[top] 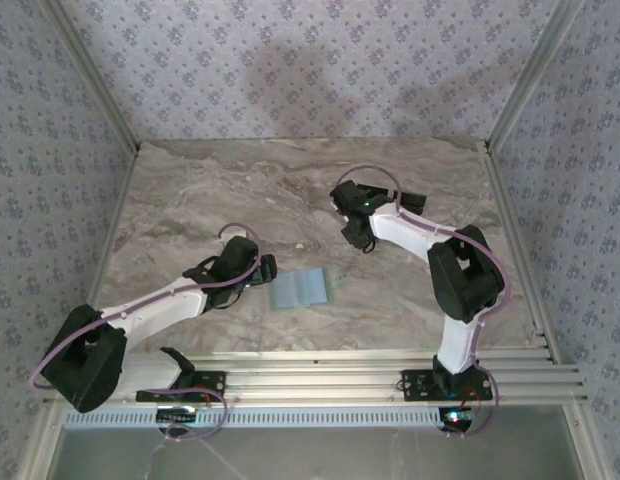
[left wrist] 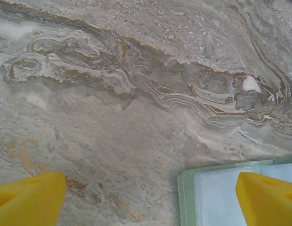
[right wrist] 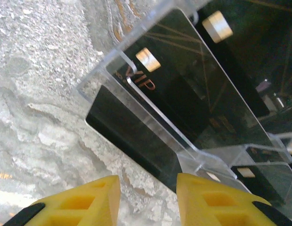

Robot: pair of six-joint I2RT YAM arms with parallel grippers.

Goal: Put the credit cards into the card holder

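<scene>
The card holder (top: 300, 288) lies open and flat on the marble table, pale green with a clear sleeve inside. Its corner (left wrist: 216, 197) shows in the left wrist view. My left gripper (left wrist: 150, 205) (top: 258, 272) hovers open at the holder's left edge, its right fingertip (left wrist: 268, 200) over the sleeve and its left one over bare marble. Black credit cards (right wrist: 183, 94), one marked "VIP", stand in a clear acrylic rack (right wrist: 150, 108). My right gripper (right wrist: 148, 202) (top: 355, 228) sits just short of the lowest card's edge, jaws apart with nothing between them.
The marble tabletop (top: 210, 200) is ringed by patterned walls and metal rails, with a slotted rail (top: 340, 375) along the near edge. Both arms reach inward toward the middle of the table.
</scene>
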